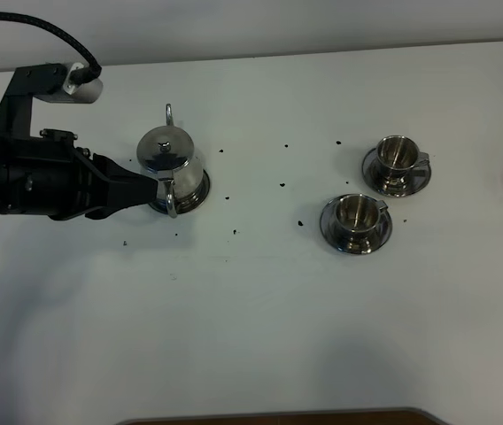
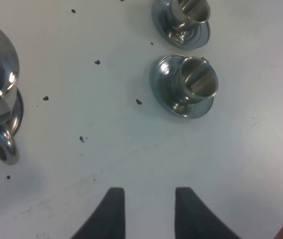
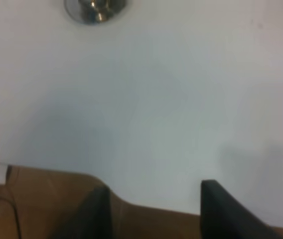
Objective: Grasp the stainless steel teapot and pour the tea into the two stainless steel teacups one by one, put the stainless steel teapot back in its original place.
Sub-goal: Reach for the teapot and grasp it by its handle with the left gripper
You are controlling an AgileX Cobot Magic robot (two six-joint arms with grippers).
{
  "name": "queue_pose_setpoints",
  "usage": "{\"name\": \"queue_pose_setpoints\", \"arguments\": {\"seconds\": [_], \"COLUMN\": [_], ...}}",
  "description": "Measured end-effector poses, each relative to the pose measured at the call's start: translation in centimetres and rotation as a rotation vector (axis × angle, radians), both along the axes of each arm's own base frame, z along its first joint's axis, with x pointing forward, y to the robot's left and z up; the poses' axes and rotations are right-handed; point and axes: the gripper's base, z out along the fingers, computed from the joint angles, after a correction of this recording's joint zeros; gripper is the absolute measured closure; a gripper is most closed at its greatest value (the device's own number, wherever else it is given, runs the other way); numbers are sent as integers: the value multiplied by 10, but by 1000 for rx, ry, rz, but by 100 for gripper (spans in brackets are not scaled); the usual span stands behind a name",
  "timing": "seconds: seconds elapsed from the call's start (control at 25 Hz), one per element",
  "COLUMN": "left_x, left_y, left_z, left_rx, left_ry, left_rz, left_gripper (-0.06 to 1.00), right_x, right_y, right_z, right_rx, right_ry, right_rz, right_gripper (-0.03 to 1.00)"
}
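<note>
Well, my left fingers (image 2: 114, 211) stand narrowly apart, empty, just beside the teapot (image 1: 170, 158) on its coaster (image 1: 205, 189), left of middle toward the far edge of the desk (image 1: 251, 319). I'd centre them on the loop handle (image 1: 171, 200) before closing. The near teacup (image 1: 356, 221) and far teacup (image 1: 397, 165) sit right of middle. My right fingers (image 3: 221, 209) gape, empty. I cannot see whether there is tea inside.
</note>
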Motion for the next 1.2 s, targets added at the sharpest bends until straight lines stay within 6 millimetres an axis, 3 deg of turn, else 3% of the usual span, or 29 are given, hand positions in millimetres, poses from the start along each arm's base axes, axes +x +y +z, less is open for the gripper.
{"name": "queue_pose_setpoints", "arguments": {"seconds": [0.6,0.76,1.0,1.2], "left_x": [0,0,0,1], "left_y": [0,0,0,0], "left_z": [0,0,0,0], "left_rx": [0,0,2,3], "left_ry": [1,0,-4,-5], "left_rz": [-1,0,5,7], "left_gripper": [65,65,65,65], "right_x": [-1,-2,-21,-32], "right_y": [4,2,-2,-1], "right_z": [1,1,5,6], "right_rx": [58,59,56,53], "right_ry": [-7,-24,-178,-249], "right_rz": [10,-55,-203,-218], "right_gripper": [55,55,55,55]}}
